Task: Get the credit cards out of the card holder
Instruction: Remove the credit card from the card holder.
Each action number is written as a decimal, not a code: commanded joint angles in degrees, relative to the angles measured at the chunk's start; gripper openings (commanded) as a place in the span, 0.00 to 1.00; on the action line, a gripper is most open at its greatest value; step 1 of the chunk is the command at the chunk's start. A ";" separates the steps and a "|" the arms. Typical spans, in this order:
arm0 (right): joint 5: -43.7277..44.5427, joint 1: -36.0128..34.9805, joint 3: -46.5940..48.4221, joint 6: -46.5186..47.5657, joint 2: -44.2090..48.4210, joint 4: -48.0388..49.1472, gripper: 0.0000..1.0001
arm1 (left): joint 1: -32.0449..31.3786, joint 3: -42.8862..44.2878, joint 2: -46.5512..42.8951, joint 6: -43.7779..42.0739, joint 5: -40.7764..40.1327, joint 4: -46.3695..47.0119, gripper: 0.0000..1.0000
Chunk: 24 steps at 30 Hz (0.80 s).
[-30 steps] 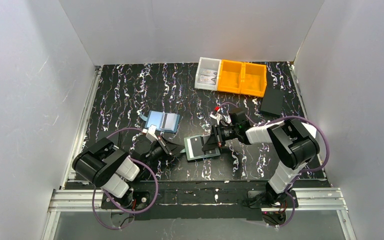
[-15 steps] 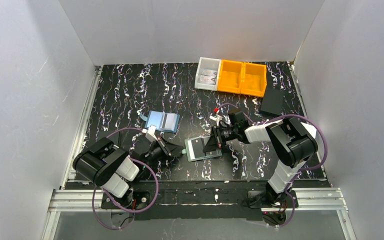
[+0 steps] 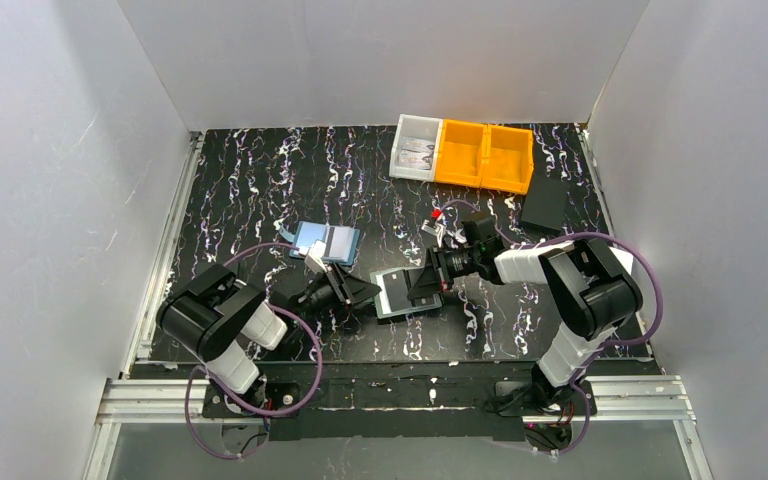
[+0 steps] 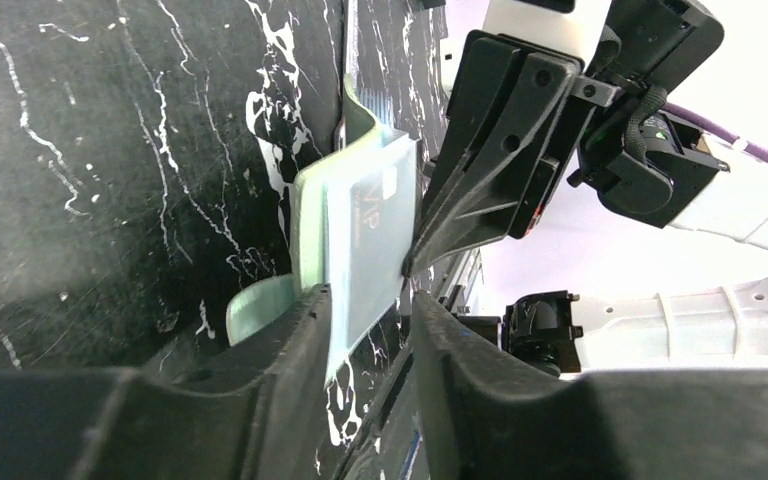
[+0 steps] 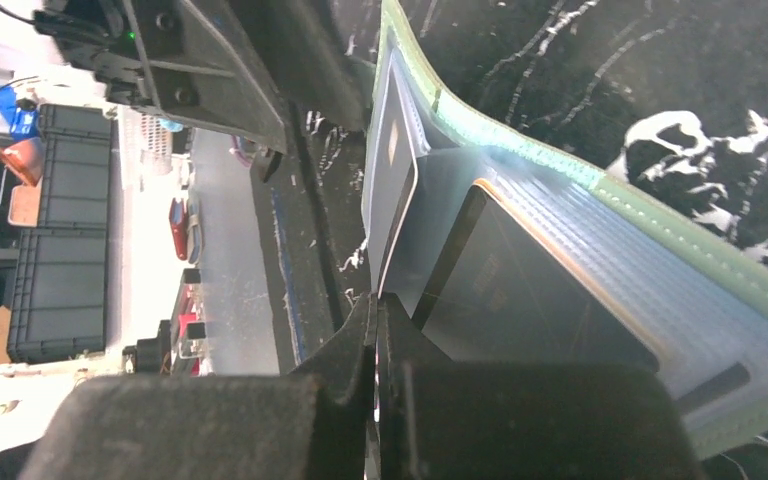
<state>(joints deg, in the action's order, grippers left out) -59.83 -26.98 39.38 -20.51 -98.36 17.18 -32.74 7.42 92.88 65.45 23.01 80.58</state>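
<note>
Left tool [image 4: 368,300] astride grey-blue card [image 4: 365,225]; card holder [image 4: 307,225] partly behind right tool [image 5: 375,315].

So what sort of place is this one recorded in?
Most likely a robotics lab test cell: plain white panel walls box in a black white-veined tabletop, an aluminium rail frame runs along its near edge, and orange plastic sorting bins sit at the back.

Two orange bins [image 3: 484,155] beside a clear bin [image 3: 405,125], black box [image 3: 544,205], striped light-blue rectangle [image 3: 326,241].
</note>
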 commanded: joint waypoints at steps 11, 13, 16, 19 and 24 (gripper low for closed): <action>-6.67 0.09 -0.44 -5.01 3.83 9.23 0.01 | -2.49 5.81 6.23 0.12 2.65 0.59 0.42; -6.43 0.09 -0.44 -5.10 3.84 9.18 0.01 | -2.51 5.68 6.14 0.21 2.67 0.63 0.41; -5.74 0.09 -0.34 -4.95 3.81 8.79 0.01 | -2.51 4.91 5.30 0.36 2.05 0.71 0.40; -4.15 0.10 0.22 -3.02 3.59 6.06 0.01 | -2.51 3.22 3.41 0.43 0.73 0.72 0.42; -2.99 0.18 0.71 -1.86 2.80 4.44 0.01 | -2.51 0.99 -1.15 1.10 0.30 0.63 0.44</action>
<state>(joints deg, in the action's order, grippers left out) -62.39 -26.96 38.68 -24.18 -97.10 21.10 -34.79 9.94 96.07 66.64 23.75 80.57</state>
